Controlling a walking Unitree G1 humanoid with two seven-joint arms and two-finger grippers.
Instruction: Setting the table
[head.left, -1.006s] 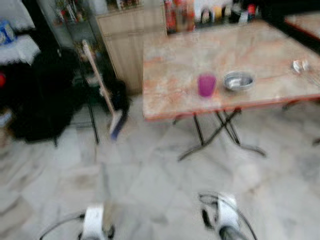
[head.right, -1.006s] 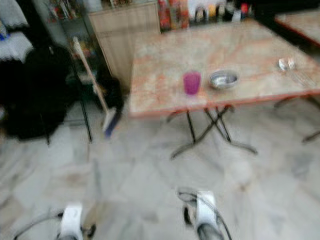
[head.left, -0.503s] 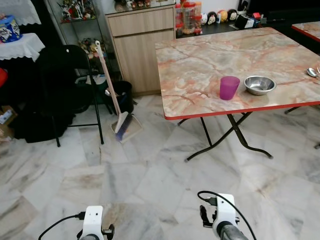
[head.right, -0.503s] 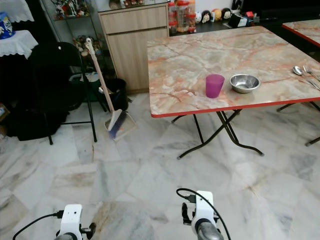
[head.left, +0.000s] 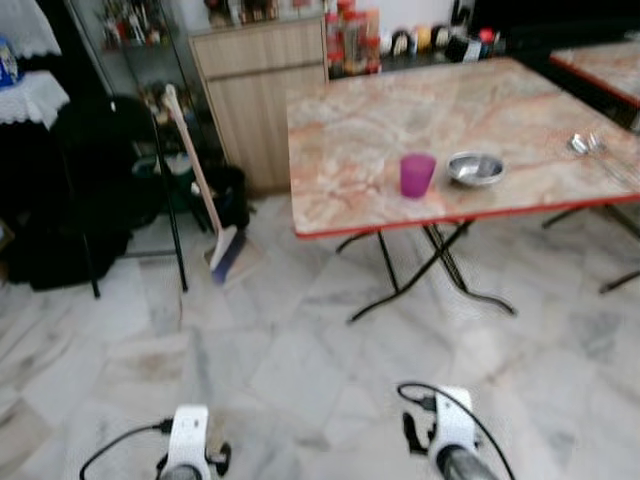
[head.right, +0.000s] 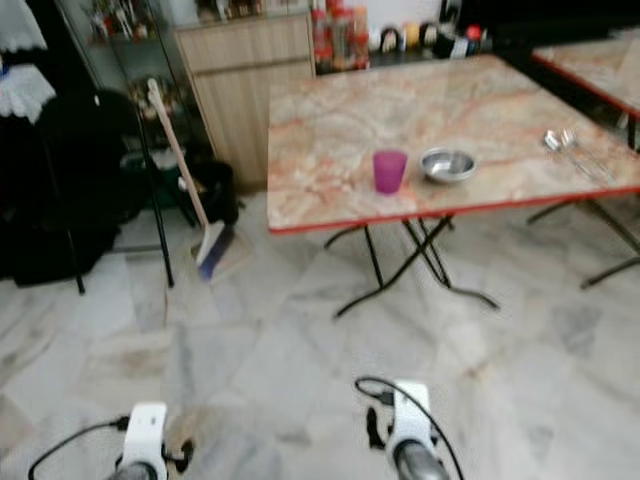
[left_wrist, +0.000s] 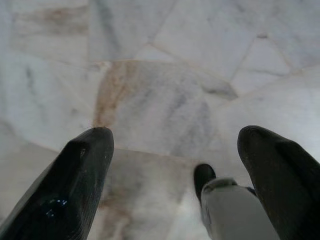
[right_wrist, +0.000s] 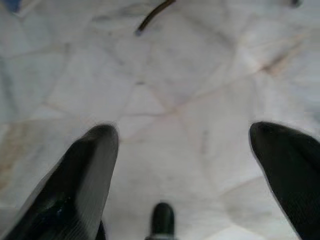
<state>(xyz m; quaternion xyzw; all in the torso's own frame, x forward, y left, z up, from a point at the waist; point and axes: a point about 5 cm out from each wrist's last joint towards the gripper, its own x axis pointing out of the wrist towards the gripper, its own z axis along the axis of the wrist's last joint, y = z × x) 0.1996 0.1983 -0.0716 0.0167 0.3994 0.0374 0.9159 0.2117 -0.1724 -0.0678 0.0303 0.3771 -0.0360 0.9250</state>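
- The whole picture has slid and gone a bit blurry since half a second ago, so the robot's head has moved. The things on the table have not moved.
- That means the robot is on its way and has not started setting anything yet, I think. The table is well apart from both arms.
- There is one big folding table with a pink marble top and a red edge (head.left: 380, 130). A second table like it peeks in at the far right.
- One purple plastic cup (head.left: 416, 175) stands near the front edge of the table top.
- One shiny round metal bowl (head.left: 475, 168) sits just beside the cup, toward the right edge.
- One metal spoon and one fork (head.right: 562, 142) lie near the right edge, too blurry to tell more.
- One broom with a long pale handle (head.left: 200, 190) leans by one wooden cabinet (head.left: 262, 95).
- One black chair (head.left: 100, 190) stands on the left.
- The left gripper (left_wrist: 175, 170) hangs over the pale marble floor (head.left: 300, 370), fingers wide apart, holding nothing.
- The right gripper (right_wrist: 185, 165) hangs the same way, fingers wide apart, holding nothing.
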